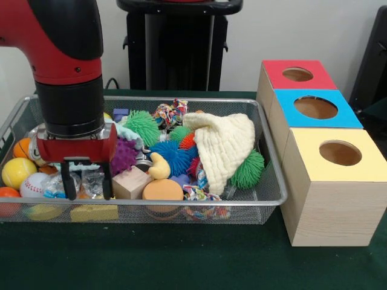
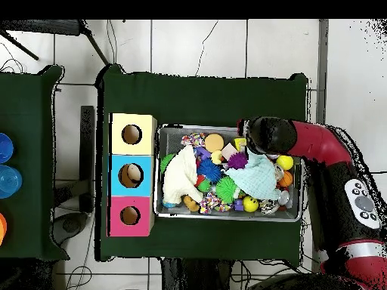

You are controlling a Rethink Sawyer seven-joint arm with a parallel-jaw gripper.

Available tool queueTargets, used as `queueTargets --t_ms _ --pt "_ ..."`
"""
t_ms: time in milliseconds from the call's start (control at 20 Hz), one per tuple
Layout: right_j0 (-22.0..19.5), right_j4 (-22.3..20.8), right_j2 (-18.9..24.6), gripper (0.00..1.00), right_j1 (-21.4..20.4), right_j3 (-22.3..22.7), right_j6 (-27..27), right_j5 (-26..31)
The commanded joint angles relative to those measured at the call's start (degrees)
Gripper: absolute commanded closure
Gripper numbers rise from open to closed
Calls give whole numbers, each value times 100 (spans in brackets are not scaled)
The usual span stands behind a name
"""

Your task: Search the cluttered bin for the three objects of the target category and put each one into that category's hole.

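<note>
My gripper (image 1: 87, 188) hangs open in the left front part of the wire bin (image 1: 266, 202). Its two black fingers (image 1: 68, 187) reach down among the clutter, with a crinkly clear-wrapped piece (image 1: 92, 179) between them. A wooden block (image 1: 130, 183) and an orange disc (image 1: 162, 190) lie just to its right. A purple spiky ball (image 1: 124, 156) sits behind it. To its left are a baseball (image 1: 34, 185), a yellow ball (image 1: 18, 172) and an orange ball (image 1: 23, 147). In the overhead view the arm's head (image 2: 264, 136) hides the gripper.
A cream knit cloth (image 1: 225, 145) drapes over green (image 1: 248, 169) and blue (image 1: 172, 156) spiky balls. Right of the bin stand three boxes with round holes: red (image 1: 297, 74), blue (image 1: 315, 107), yellow (image 1: 340, 153). Overhead, a teal cloth (image 2: 257, 177) lies in the bin (image 2: 227, 217).
</note>
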Motion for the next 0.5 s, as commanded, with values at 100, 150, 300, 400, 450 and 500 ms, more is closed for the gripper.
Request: queueTargets --t_ms 100,150,300,400,450,500 --pt "-189 -472 239 0 139 698 -815 -343" --pt "-196 -484 221 0 125 736 -797 -334" --pt "-159 -531 157 0 52 824 -723 -275" --pt "-118 -550 131 0 -46 891 -654 -239" --pt "-103 -564 109 0 -106 952 -613 -239" --pt "-46 -559 91 0 -178 972 -558 -176"
